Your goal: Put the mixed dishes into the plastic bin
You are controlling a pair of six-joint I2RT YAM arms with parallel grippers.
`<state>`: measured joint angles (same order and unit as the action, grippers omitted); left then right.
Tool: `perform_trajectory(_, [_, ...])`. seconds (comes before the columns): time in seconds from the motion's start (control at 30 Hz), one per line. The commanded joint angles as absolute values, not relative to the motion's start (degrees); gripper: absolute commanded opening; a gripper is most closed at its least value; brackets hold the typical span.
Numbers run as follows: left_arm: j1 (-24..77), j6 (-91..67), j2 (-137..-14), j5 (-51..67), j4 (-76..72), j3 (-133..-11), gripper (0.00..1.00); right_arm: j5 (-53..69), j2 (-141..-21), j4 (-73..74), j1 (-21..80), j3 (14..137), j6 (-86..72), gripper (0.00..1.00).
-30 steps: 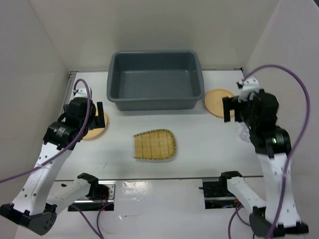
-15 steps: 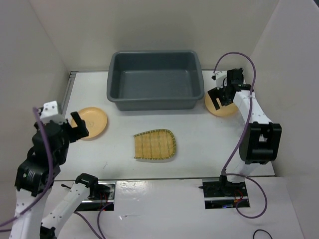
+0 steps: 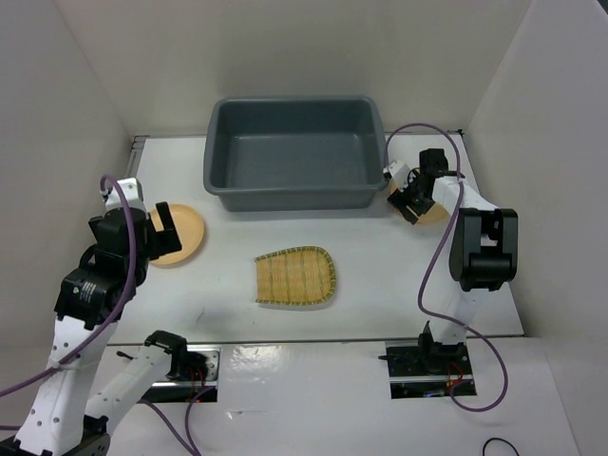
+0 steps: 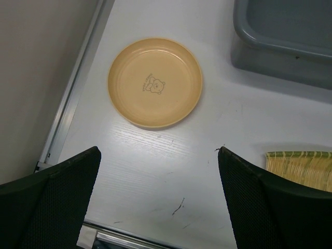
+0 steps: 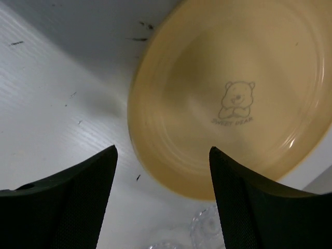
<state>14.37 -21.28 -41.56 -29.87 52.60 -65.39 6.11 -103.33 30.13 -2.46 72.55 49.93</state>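
- The left claw (image 4: 158, 153) stands wide open and holds nothing. It hangs above the table (image 4: 155, 176), with the left plate (image 4: 154, 82) just beyond its fingertips.
- The right claw (image 5: 162, 150) is open, less wide than the left. The near rim of the right plate (image 5: 233, 93) lies between its fingers (image 5: 67, 202); we cannot tell whether either finger touches it, and no grip shows.
- The bin (image 3: 294, 198) sits at the back of the table, with nothing inside that we can see.
- From above, the left plate (image 3: 180, 235) lies in front of the bin and off its left end. The tray (image 3: 295, 275) lies well in front of the bin's middle. The right plate (image 3: 437, 211) lies just beside the bin's right front corner, mostly covered by the right claw (image 3: 410, 199).
- Only the right wrist view shows a clear cup (image 5: 205, 228), blurred, at its bottom edge near the right plate.
- The left wrist view catches a corner of the bin (image 4: 280, 46) and one end of the tray (image 4: 301, 168).
- Each plate has a small bear drawn at its centre. Under the right one we read what looks like "SWEET BEAR"; on the left plate any lettering is too small to read.
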Motion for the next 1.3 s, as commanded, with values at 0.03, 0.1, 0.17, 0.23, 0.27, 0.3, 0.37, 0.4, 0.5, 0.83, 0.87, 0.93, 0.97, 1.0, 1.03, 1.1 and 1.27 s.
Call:
perform_trajectory(0.03, [13.5,-22.2,-40.8,-30.6,51.4,-66.7,1.00,7.6,-106.0,28.8,-2.7,72.0,55.8,0.76])
perform_trajectory(0.1, [12.0,-22.2,-40.8,-30.1,51.4,-66.7,1.00,7.6,-108.4,29.4,-2.7,72.6,55.8,0.75])
perform_trajectory(0.17, [10.1,-21.6,-41.3,-29.5,51.4,-66.7,1.00,8.2,-110.3,30.0,-2.7,74.3,57.2,0.70])
perform_trajectory(0.23, [8.8,-21.1,-41.3,-28.0,51.4,-66.7,1.00,8.2,-111.4,32.3,-2.7,76.4,58.9,0.61])
perform_trajectory(0.27, [7.6,-21.1,-41.3,-28.0,51.4,-66.7,1.00,8.2,-113.3,34.3,-2.7,77.2,59.6,0.53])
perform_trajectory(0.3, [6.9,-20.5,-41.3,-27.3,50.9,-66.7,1.00,8.2,-114.4,38.7,-2.7,79.2,60.1,0.42])
perform_trajectory(0.37, [5.1,-20.5,-40.8,-26.6,50.9,-66.7,1.00,8.2,-116.6,42.7,-2.7,80.7,60.9,0.30])
perform_trajectory(0.4, [4.6,-20.0,-40.3,-26.6,50.9,-66.2,1.00,7.4,-118.2,44.1,-2.7,81.3,61.4,0.27])
perform_trajectory(0.5, [3.3,-20.0,-39.6,-25.5,50.4,-66.2,1.00,7.4,-117.7,45.8,-2.7,79.6,62.6,0.27])
perform_trajectory(0.83, [1.0,-19.4,-35.5,-24.3,50.4,-65.7,1.00,4.7,-113.3,40.5,-3.3,80.8,56.0,0.54])
perform_trajectory(0.87, [0.4,-18.9,-34.9,-24.3,50.4,-65.7,1.00,4.7,-113.3,43.0,-3.8,83.8,55.5,0.68])
perform_trajectory(0.93, [0.4,-18.9,-34.3,-24.3,50.4,-65.7,1.00,7.2,-113.3,44.5,-5.2,85.9,54.8,0.98])
perform_trajectory(0.97, [0.4,-18.9,-34.3,-24.3,50.4,-65.7,1.00,8.2,-112.2,43.9,-5.2,86.0,54.8,0.98])
perform_trajectory(1.0, [-0.3,-18.9,-33.8,-24.3,50.4,-65.7,1.00,9.3,-111.0,43.0,-5.2,86.0,54.2,0.98])
perform_trajectory(1.03, [-0.8,-18.9,-33.8,-24.3,50.4,-65.7,1.00,9.8,-108.7,42.1,-5.2,85.4,54.2,0.98])
perform_trajectory(1.1, [-0.8,-18.9,-33.1,-24.3,50.4,-65.7,1.00,11.5,-107.1,41.3,-5.2,84.8,53.4,0.98])
perform_trajectory(1.27, [-1.9,-18.9,-32.6,-23.8,50.4,-65.7,1.00,15.3,-105.0,45.4,-5.7,86.0,53.4,0.98])
